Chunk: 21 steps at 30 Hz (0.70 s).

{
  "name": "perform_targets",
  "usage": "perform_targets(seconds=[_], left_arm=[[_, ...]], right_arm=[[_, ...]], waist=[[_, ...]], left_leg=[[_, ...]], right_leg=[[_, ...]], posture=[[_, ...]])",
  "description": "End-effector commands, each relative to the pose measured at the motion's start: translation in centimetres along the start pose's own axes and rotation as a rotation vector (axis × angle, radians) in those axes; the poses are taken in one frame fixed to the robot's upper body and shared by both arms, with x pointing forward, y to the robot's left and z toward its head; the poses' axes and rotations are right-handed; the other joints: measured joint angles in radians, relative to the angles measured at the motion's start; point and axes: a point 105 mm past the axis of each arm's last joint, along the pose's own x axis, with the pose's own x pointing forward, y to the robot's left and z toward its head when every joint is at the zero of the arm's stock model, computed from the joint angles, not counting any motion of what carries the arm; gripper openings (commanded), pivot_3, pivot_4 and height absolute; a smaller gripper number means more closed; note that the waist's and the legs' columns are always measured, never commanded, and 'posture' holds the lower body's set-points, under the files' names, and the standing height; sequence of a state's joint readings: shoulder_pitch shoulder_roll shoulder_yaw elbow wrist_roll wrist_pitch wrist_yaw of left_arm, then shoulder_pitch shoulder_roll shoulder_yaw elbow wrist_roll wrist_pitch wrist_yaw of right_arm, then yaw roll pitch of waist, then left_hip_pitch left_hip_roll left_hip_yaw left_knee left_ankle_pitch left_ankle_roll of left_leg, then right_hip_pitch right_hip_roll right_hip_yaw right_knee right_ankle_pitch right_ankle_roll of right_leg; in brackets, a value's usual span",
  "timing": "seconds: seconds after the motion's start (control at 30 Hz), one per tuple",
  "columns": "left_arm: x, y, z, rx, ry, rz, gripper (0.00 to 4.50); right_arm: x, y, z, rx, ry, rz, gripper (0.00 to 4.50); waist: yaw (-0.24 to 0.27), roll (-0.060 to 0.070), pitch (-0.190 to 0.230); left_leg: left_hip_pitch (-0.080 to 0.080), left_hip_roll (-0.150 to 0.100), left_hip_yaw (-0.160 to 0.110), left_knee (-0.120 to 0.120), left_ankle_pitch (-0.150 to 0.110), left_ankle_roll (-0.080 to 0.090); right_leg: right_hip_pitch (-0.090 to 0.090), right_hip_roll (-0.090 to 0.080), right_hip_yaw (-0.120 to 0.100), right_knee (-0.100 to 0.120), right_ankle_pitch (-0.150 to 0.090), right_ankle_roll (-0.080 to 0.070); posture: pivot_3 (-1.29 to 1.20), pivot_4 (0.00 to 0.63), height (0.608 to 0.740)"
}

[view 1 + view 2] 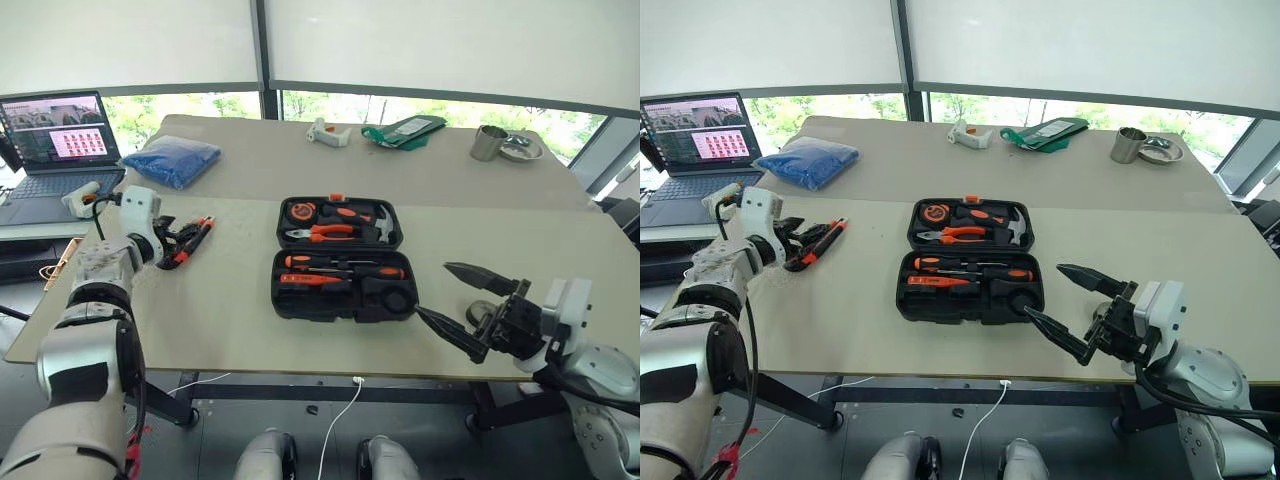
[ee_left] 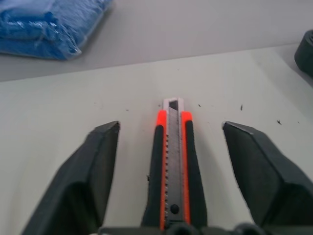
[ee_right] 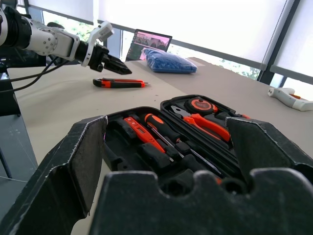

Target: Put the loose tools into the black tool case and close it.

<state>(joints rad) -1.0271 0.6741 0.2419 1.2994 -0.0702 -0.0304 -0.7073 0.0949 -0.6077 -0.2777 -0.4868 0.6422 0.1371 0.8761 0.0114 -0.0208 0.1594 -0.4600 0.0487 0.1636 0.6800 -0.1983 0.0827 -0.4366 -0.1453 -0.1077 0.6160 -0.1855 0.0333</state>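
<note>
1. We see the black tool case (image 1: 343, 259) lying open in the middle of the frame on the pale surface (image 1: 220, 320).
2. In its far half sit orange-handled pliers (image 1: 322, 232), a round tape measure (image 1: 300, 211) and a hammer (image 1: 372, 217).
3. In its near half lie two black-and-orange screwdrivers (image 1: 345, 265) and a slim orange screwdriver (image 1: 310, 280), each in a slot.
4. The orange-and-black utility knife (image 1: 193, 240) lies on the surface at the left of the frame, well apart from the case.
5. Our left gripper (image 1: 172, 243) is at the knife. Its two fingers (image 2: 88, 176) are spread wide, one on each side of the knife, and do not touch it. Nothing is held.
6. Our right gripper (image 1: 462, 300) hangs at the lower right of the frame, near the case's right end. Its fingers are spread wide too, and it is empty.
7. A blue bag (image 1: 172, 160) sits at the upper left, with a laptop (image 1: 55, 145) beside it at the frame's left edge.
8. On the far surface at the top of the frame are a white tool (image 1: 328, 132), a green thing (image 1: 405, 131) and a metal cup (image 1: 488, 143).
</note>
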Motion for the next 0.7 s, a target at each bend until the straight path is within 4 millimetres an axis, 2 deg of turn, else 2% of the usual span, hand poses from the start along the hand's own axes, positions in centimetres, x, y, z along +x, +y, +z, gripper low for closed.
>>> perform_targets(seconds=[0.03,0.37,0.53,0.63,0.7], left_arm=[[-0.7,0.9,-0.6,0.084,0.027,0.028,4.48],[0.2,-0.6,-3.0,0.057,0.119,0.010,4.48],[0.7,-1.4,-3.5,0.045,0.149,-0.003,4.48],[0.9,-1.7,-3.8,0.038,0.168,0.000,3.72],[0.9,-1.7,-3.9,0.023,0.168,0.000,2.93]], right_arm=[[0.2,0.1,0.5,-0.005,-0.026,0.018,4.50],[0.4,0.2,0.5,0.003,-0.029,0.044,4.50],[1.2,0.8,1.6,-0.018,-0.083,0.097,4.50],[2.3,1.6,2.8,-0.062,-0.141,0.167,4.50],[2.7,2.0,3.1,-0.075,-0.161,0.199,4.50]], waist=[[0.000,0.000,0.000],[0.003,-0.001,0.000],[0.000,-0.001,0.000],[0.000,-0.001,0.000],[0.001,-0.001,0.000]], left_leg=[[0.000,0.000,0.000,0.000,0.000,0.000],[0.000,0.000,0.000,0.001,0.000,0.000],[0.000,0.000,0.000,0.001,0.000,0.000],[0.000,0.000,0.000,0.001,0.000,0.000],[0.000,0.000,0.000,0.002,0.000,0.000]], right_leg=[[0.000,0.000,0.000,0.000,0.000,0.000],[0.000,0.000,0.000,0.000,0.000,0.000],[0.000,0.000,0.000,0.002,0.000,0.000],[0.000,0.000,0.000,0.002,0.000,0.000],[0.000,0.000,0.000,0.003,0.000,0.000]], posture=[[0.00,0.150,0.740],[0.00,0.150,0.740],[0.00,0.150,0.740],[0.00,0.150,0.740],[0.00,0.150,0.740]])
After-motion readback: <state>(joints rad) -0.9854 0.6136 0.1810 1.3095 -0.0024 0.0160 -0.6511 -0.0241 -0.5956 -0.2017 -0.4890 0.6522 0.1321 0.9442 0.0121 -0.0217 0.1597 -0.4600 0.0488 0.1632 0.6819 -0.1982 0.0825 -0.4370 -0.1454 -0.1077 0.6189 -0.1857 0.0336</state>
